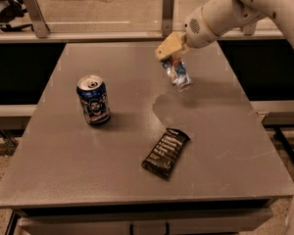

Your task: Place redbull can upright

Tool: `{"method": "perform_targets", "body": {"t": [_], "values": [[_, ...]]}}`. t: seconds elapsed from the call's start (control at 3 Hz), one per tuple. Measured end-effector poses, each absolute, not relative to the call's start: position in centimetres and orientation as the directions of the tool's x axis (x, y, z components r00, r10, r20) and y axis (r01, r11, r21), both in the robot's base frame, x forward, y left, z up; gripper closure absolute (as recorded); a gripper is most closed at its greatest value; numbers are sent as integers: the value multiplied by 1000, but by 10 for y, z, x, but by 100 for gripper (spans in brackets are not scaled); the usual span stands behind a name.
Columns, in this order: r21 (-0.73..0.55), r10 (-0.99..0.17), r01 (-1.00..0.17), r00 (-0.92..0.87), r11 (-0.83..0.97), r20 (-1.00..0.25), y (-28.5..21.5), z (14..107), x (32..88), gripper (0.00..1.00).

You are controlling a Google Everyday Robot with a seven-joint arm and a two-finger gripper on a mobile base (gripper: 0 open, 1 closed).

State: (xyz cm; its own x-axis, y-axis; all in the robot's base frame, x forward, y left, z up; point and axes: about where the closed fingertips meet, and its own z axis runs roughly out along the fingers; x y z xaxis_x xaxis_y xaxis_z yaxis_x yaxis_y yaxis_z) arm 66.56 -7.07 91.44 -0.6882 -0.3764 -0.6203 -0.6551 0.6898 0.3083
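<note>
Gripper (169,53) clamped on the redbull can (177,73), held tilted above the table (63,170).
The can hangs over the far right part, well apart from the dark blue can (93,101) and the black wrapper (165,153).

Slim silver/blue redbull can (178,73), tilted, in gripper (169,57) over table (88,170), far-R side

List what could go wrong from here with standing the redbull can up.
1. The redbull can hangs tilted in the gripper above the table; released like this, it would likely topple.
2. Once on its side, it could roll off the table.
</note>
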Motion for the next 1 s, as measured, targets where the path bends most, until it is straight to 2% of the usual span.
{"method": "perform_targets", "body": {"t": [0.33, 0.67, 1.0], "values": [[346, -330, -782, -557, 519, -762, -65, 950, 665, 100], [300, -274, -896, -394, 328, -877, -61, 985, 653, 100], [195, -158, -958, -230, 210, -960, -67, 1008, 636, 100]]}}
